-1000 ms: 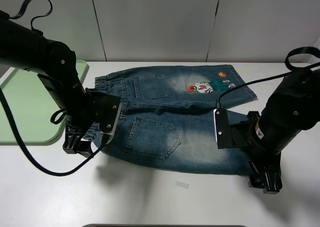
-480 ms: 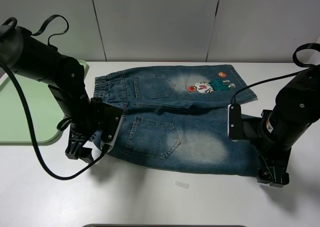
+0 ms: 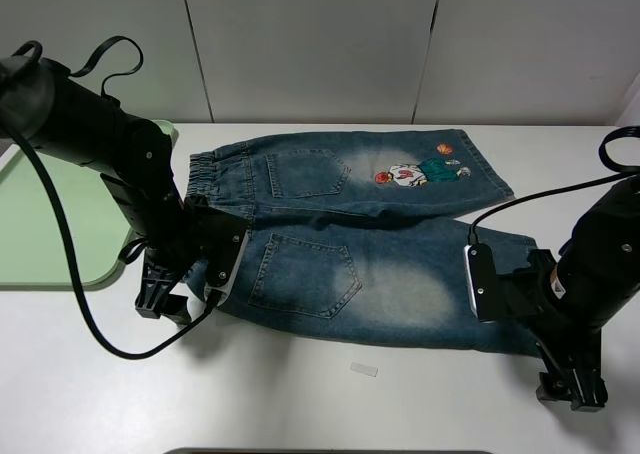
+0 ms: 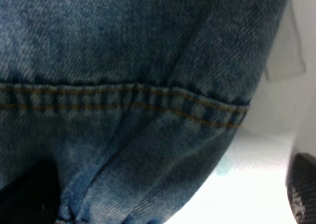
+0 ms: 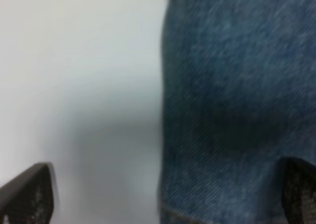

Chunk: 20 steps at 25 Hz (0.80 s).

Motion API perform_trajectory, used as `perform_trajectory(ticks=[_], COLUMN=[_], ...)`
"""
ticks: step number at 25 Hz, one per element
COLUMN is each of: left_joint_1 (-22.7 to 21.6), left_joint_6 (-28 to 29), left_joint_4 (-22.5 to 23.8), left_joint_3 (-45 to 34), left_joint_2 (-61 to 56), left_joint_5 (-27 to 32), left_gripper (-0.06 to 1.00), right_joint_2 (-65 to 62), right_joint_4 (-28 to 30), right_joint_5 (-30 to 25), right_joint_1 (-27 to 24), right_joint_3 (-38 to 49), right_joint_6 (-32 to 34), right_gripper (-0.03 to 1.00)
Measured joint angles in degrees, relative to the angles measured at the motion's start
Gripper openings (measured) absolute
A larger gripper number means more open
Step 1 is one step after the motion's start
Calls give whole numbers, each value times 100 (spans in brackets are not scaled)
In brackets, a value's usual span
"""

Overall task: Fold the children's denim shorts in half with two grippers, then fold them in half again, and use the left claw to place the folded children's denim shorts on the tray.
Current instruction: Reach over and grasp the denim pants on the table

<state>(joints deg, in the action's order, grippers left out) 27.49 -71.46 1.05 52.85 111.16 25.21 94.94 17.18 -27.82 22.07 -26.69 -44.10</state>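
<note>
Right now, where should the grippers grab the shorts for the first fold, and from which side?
Take the shorts by the near long edge, coming in from the near side: left gripper at the waistband corner, right gripper at the hem corner. The shorts lie flat and lengthwise, that edge is free, and both open grippers sit beside it.

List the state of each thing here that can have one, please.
children's denim shorts: unfolded, spread flat on the table, back pockets up.
tray: on the table, without the shorts.
left end effector: open, at the waistband corner.
right end effector: open, straddling the leg hem edge.
</note>
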Motion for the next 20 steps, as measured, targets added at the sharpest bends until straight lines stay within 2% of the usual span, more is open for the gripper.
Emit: perform_trajectory(ticks=[11, 20], left_joint_1=[0, 0], left_joint_6=[0, 0], left_joint_4=[0, 0], left_joint_3=[0, 0], left_joint_2=[0, 17], left_joint_5=[-7, -19], left_gripper=[91, 90], right_joint_2=[52, 190], right_joint_4=[0, -29], right_joint_5=[380, 360], right_joint_1=[-274, -316], right_joint_3=[0, -37], right_joint_6=[-67, -245], right_gripper=[70, 70])
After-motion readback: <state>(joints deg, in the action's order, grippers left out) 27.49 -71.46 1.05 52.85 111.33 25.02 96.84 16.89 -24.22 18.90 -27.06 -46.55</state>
